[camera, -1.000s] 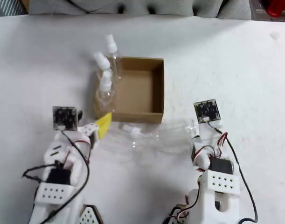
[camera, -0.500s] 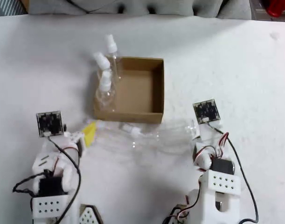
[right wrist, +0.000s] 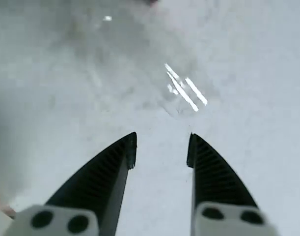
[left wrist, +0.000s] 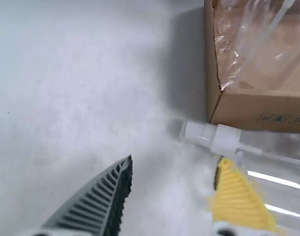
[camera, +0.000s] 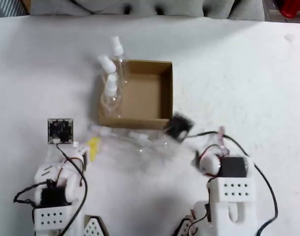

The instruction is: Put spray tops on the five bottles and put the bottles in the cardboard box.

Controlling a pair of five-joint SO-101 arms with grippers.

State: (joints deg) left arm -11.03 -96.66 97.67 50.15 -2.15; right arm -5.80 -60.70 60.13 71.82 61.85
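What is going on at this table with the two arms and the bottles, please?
Two arms are packing spray bottles into the cardboard box. Three capped bottles stand at its left side; two more bottles lie on the table in front. The left claw, open, sits beside one lying bottle's spray top, and the right claw, open, hangs over a clear bottle body.

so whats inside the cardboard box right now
Three clear bottles with white spray tops stand along one side of the cardboard box; the rest of its floor is bare cardboard. The wall and floor behind the bottles show through them.
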